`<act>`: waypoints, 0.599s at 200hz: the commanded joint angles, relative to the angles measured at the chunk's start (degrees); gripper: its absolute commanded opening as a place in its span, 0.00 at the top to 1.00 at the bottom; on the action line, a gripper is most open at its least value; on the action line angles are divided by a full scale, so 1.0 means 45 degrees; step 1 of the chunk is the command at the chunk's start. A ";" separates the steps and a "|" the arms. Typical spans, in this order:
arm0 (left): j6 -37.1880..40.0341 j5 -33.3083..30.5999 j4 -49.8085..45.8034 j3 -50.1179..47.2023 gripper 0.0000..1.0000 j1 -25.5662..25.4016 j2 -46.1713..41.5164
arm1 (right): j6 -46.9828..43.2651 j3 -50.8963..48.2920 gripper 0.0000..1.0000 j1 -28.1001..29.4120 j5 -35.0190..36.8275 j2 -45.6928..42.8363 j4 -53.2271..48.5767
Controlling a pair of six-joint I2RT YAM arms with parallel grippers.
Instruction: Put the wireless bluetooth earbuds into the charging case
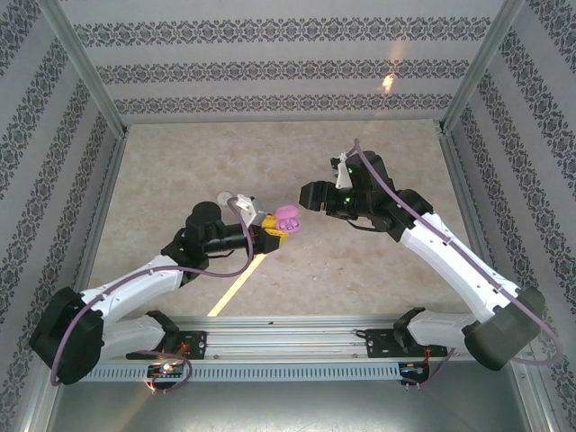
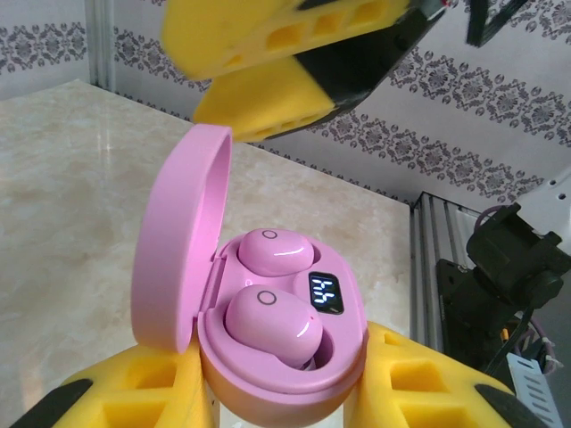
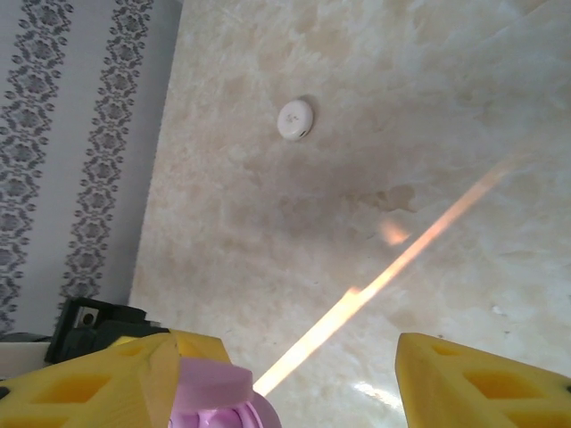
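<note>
Over marble table, left fingers pinch the case — earbuds seated — right fingers gape empty alongside.

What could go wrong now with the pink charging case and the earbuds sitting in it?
The nearer glossy pink earbud looks tilted, with a dark gap beside it; it may not be fully seated.
The right arm's yellow fingers hang close by the open lid of the pink oval plastic charging case and could knock it.

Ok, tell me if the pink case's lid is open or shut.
Open. The pink case has its lid swung up on the hinge, baring both earbuds seated in their wells and a lit display.
</note>
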 commanded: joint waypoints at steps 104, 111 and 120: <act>-0.0680 -0.0224 0.1581 0.0508 0.96 -0.0385 0.0204 | 0.1193 -0.1839 0.35 -0.0248 -0.2151 -0.0502 0.1266; -0.0735 -0.0272 0.1652 0.0482 0.96 -0.0394 0.0207 | 0.1214 -0.1911 0.35 -0.0257 -0.2131 -0.0610 0.1280; -0.0781 -0.0320 0.1726 0.0493 0.96 -0.0385 0.0205 | 0.1245 -0.1986 0.35 -0.0256 -0.2130 -0.0697 0.1278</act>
